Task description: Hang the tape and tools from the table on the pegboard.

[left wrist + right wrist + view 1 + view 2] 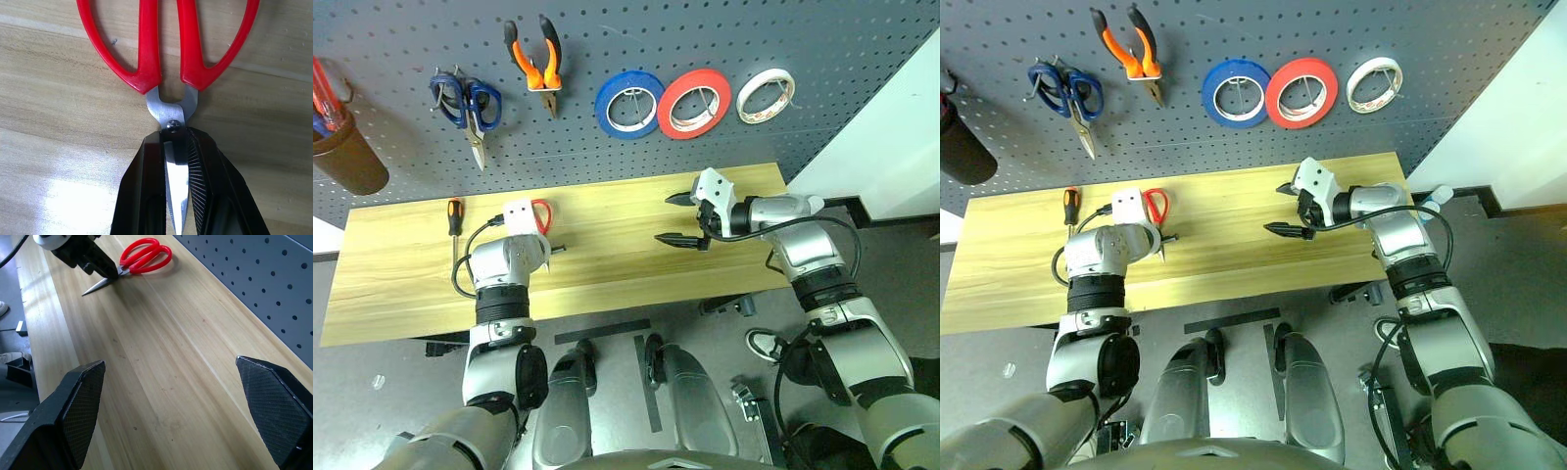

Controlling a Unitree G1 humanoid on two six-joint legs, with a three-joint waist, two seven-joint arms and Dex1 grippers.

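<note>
Nearest us, our left gripper is clamped on the red-handled scissors, its two black fingers pinching the steel blades just below the pivot screw, with the red loops pointing away toward the pegboard. The scissors lie flat on the table, toward its left end. We judge them stiff, fairly light and slick along the blades, so a grip near the pivot should keep them from swinging; the loops must stay free for a hook. Our right gripper hangs empty over the table's right half, jaws spread wide. Beside our left arm lies the slim screwdriver, not yet hung. Farther off, the pegboard already carries the blue-handled scissors, the pliers, a blue roll, a red roll and the white tape. Our wrist hides most of the scissors from the head views, and we cannot make out a free hook.
</note>
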